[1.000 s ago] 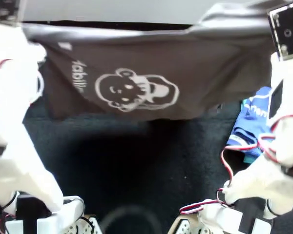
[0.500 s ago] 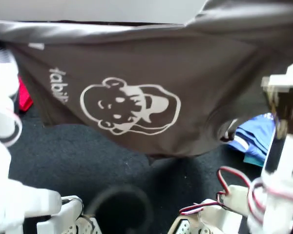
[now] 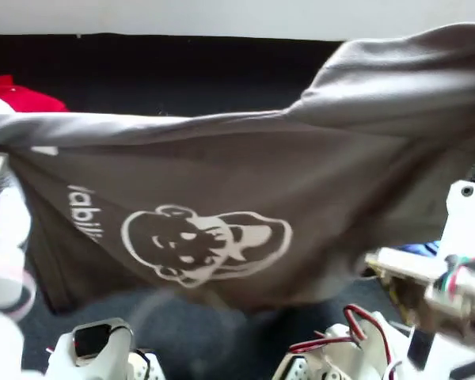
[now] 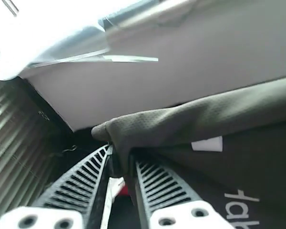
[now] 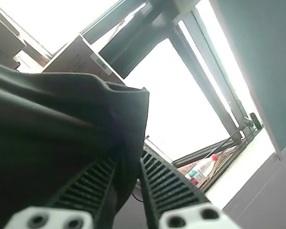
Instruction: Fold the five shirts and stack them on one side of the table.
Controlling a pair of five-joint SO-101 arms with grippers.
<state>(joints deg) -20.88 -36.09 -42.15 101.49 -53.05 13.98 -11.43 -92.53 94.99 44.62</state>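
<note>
left fingers (image 4: 96, 166) gripped shirt (image 3: 245, 198) edge | right fingers (image 5: 163, 183) gripped its other end | shirt hung spread above desk (image 3: 182, 71)

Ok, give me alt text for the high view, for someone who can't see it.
A dark grey shirt with a white cartoon print hangs spread wide above the black table, its right end raised higher. A red garment lies at the table's far left.

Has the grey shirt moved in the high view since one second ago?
Yes. The grey shirt has shifted away from the table's far edge, toward the arm bases, uncovering tabletop behind it.
</note>
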